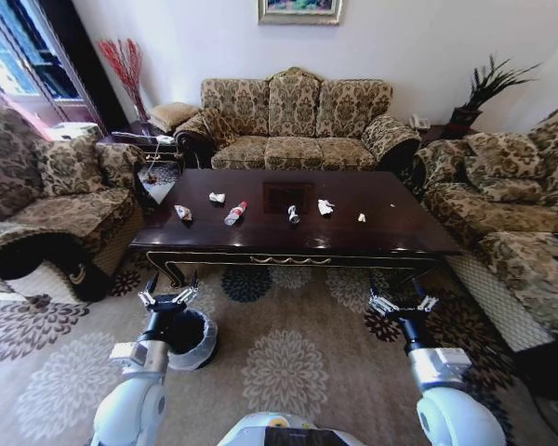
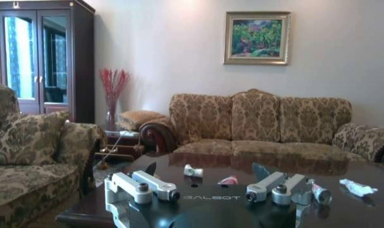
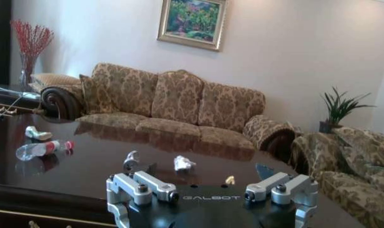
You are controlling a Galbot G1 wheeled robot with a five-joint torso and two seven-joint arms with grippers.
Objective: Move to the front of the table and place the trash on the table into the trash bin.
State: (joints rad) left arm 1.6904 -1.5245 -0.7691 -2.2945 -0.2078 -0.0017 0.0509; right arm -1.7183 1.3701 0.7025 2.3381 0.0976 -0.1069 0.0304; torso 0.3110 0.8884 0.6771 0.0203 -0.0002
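Fig.: bottle (image 1: 234,214), frame centre on tabletop (image 1: 400,232): prob. light, slick; grip mid-body. Left tool (image 1: 168,288) & right tool (image 1: 402,304) open, empty, lower frame.

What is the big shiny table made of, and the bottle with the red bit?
The table looks like dark polished wood: glossy, with the sofa reflected in its top. The bottle seems clear plastic, see-through with a red label.

soft daylight, glossy table (image 1: 391,237) glare
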